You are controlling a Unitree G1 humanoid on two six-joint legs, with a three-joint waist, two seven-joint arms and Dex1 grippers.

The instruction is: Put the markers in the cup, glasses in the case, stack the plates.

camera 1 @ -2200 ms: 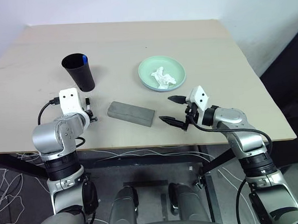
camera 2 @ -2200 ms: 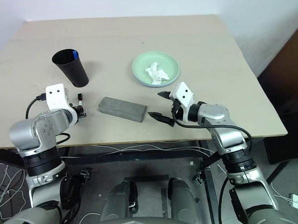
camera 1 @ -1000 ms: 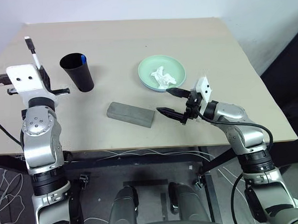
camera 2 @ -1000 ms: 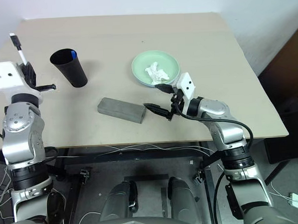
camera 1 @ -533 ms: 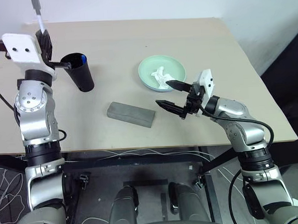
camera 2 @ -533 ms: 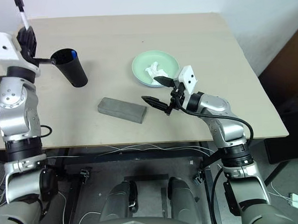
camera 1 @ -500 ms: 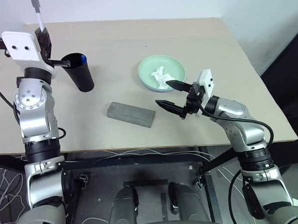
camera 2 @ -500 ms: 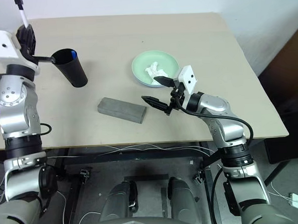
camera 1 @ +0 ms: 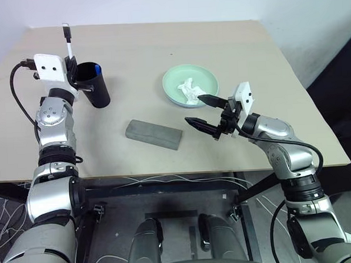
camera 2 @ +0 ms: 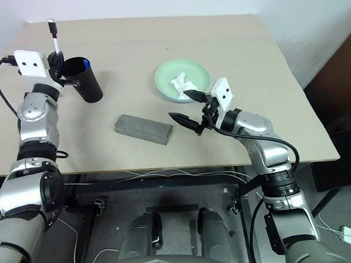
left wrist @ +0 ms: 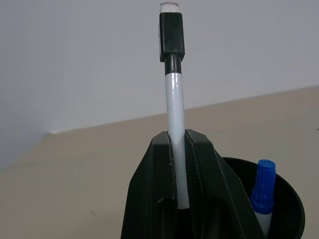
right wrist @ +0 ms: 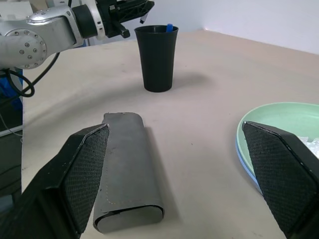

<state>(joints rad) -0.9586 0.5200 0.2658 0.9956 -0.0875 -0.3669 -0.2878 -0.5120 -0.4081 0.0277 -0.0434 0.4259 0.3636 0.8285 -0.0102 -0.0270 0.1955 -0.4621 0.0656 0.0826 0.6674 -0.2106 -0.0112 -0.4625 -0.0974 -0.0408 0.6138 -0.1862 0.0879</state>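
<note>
- With my left pincer (camera 1: 70, 61) clamped on the black-capped marker (camera 1: 69, 44), I read the marker as standing nearly upright, cap at the top, its lower end hidden between the fingers.
- From that pincer outward, the cup (camera 1: 94, 84) sits just to its right on the bench (camera 1: 136, 57), rim open upward and the cup standing upright; in the left wrist view the rim lies close beside the fingers.
- I can see the blue-capped marker (left wrist: 261, 191) already standing inside the cup, against the side of the rim away from my pincer.
- My judgement: the coming move turns on carrying the marker a little to the right until its lower end is over the mouth, keeping its long axis vertical, then letting go; the near side of the rim is the free part.
- I cannot tell from these views whether the marker's lower tip is above the rim's height or below it, so catching the rim and tipping the cup is the risk I would watch.
- My right pincer (camera 1: 204, 113) hangs wide apart and empty, just right of the grey case (camera 1: 154, 134) and near the stacked plates (camera 1: 178, 78), which carry a crumpled tissue (camera 1: 191, 90).
- That arm is well apart from the cup, so the left arm is plainly the nearer one for this step.
</note>
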